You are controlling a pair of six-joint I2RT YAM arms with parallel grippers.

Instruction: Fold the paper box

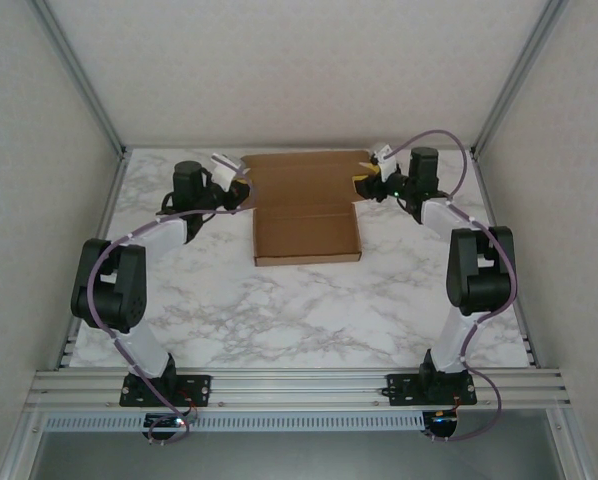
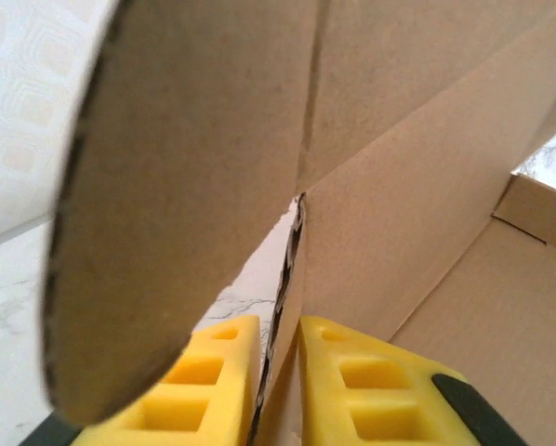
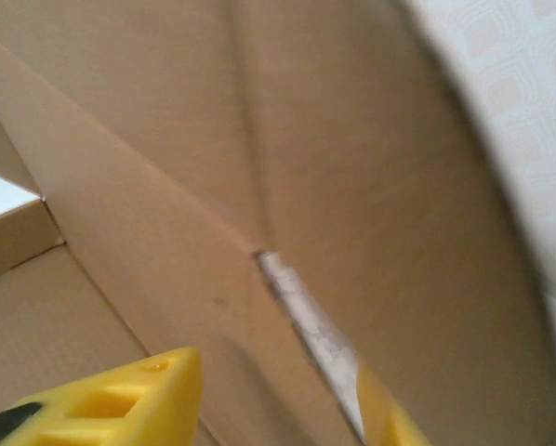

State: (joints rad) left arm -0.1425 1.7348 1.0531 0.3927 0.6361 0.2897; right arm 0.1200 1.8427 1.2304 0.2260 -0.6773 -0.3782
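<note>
Left wrist: fingers (image 2: 208, 376) astride paper box (image 2: 408, 186)

the paper box (image 3: 166, 139) is blurred — its outline cut off.

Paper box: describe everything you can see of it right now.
The paper box is plain brown unprinted cardboard, part-folded: a shallow open tray with low raised walls on the marble table, and a wider creased panel behind it toward the far edge. The left wrist view shows a rounded flap and a slit at a corner. The left gripper pinches a left rear wall between yellow fingers; the right gripper straddles the right rear wall.
</note>
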